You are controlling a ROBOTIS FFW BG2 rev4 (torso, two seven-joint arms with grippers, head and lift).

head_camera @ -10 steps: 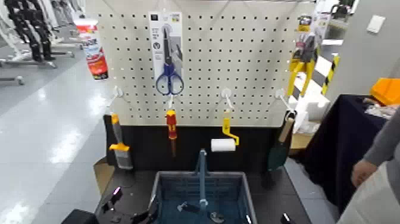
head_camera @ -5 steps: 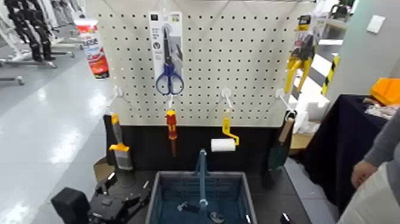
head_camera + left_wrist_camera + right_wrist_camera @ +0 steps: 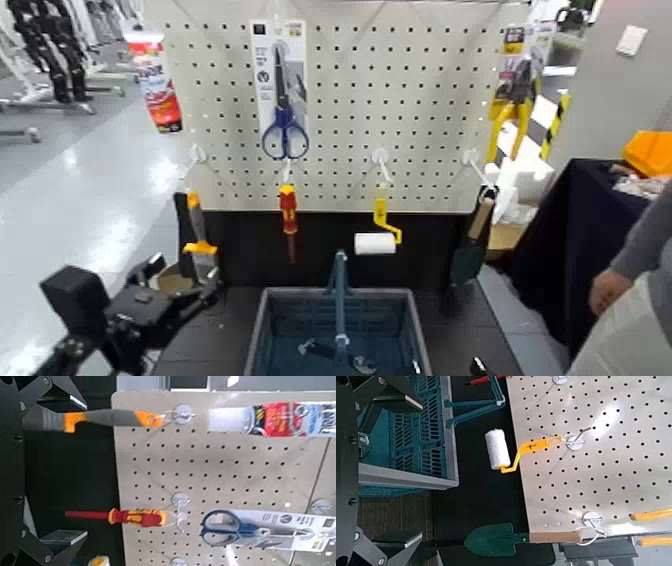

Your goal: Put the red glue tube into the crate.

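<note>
The red glue tube [image 3: 156,86] hangs at the pegboard's top left, white cap down. In the left wrist view the tube [image 3: 285,418] lies well beyond the fingers. The blue-grey crate [image 3: 268,318] stands on the dark table below the board, with its blue handle bar across the middle. My left gripper [image 3: 185,286] is open and empty, raised left of the crate and far below the tube. Its fingers [image 3: 62,389] stand wide apart. My right gripper [image 3: 383,471] is open and empty, low beside the crate [image 3: 415,443].
Blue scissors [image 3: 283,100], a red-and-yellow screwdriver [image 3: 288,210], a paint roller [image 3: 376,240], a green trowel [image 3: 468,255], a scraper [image 3: 200,245] and yellow pliers [image 3: 510,95] hang on the pegboard. A person's arm [image 3: 640,280] is at the right.
My left arm has come up from below the picture's edge and swung out to the left of the crate. The tube and crate have not moved.
</note>
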